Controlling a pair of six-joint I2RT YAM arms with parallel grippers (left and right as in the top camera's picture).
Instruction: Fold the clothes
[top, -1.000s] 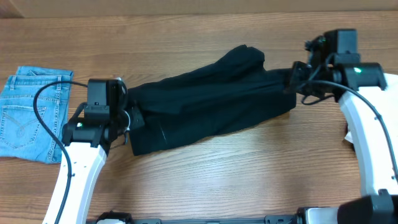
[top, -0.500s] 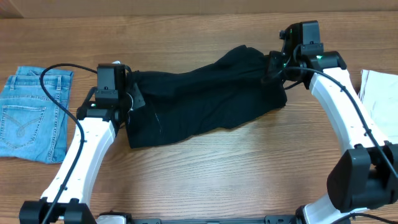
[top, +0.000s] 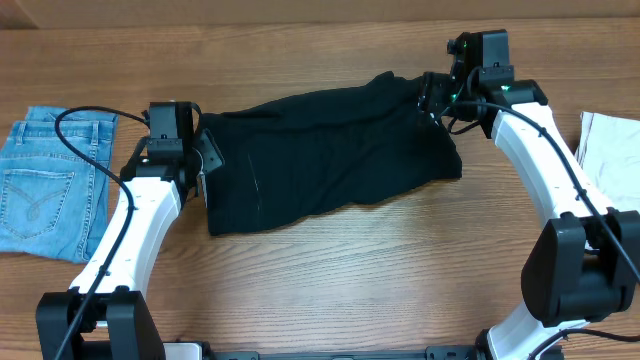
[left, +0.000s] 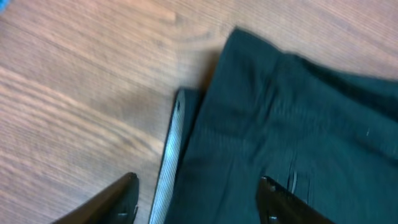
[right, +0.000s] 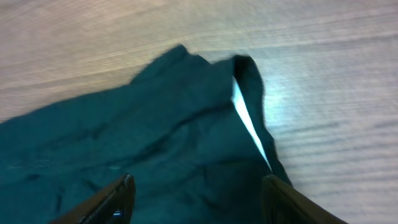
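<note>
While the black garment is lying as a long band across the middle of the counter, the left tool and right tool are standing open at its ends, gripping nothing; a crosswise fold is likely calling for fresh corner grips.

black garment on table, jeans at left

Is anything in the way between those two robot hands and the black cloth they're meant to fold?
Nothing visible. The left hand and right hand sit open at opposite ends of the black soft-fabric garment, right over its edges.
</note>
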